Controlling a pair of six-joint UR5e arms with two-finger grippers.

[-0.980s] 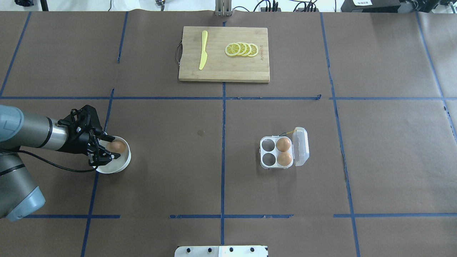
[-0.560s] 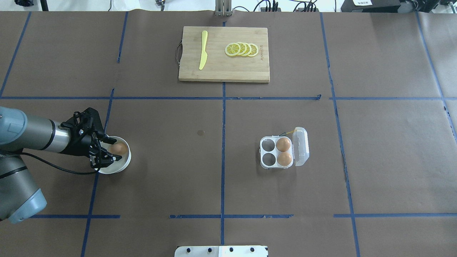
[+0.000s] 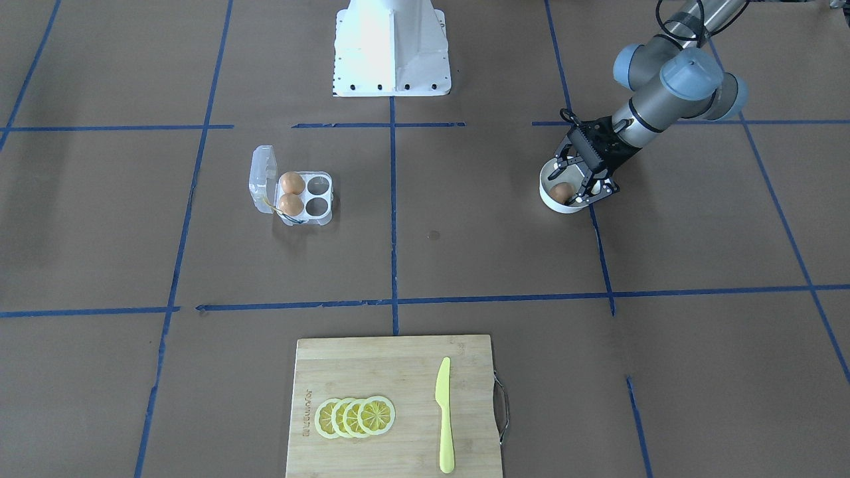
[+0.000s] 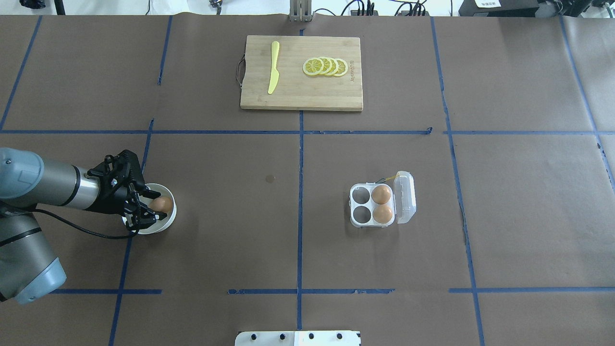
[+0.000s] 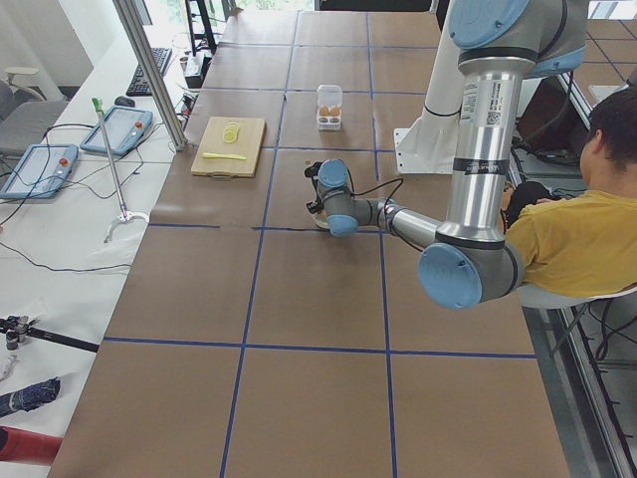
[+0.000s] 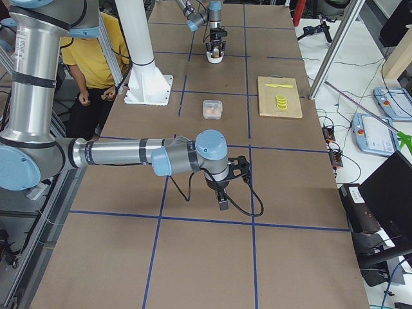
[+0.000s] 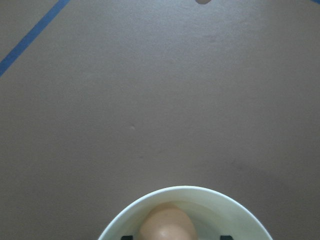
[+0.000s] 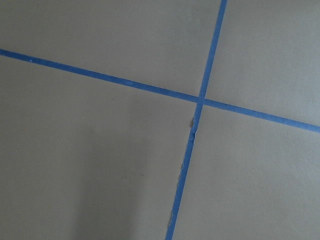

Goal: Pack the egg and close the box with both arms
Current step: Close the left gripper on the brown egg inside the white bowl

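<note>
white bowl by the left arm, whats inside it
The white bowl holds one orange-brown egg, with the open left gripper straddling it. The bowl floor beneath egg and gripper is hidden.

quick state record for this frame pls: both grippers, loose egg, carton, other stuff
left gripper: open, fingers either side of the egg
right gripper: above the table, away from the carton; open or shut unclear
egg: in the white bowl
carton: lid open; two eggs in the cells by the lid, two cells empty
other: cutting board with knife and lemon slices
</note>
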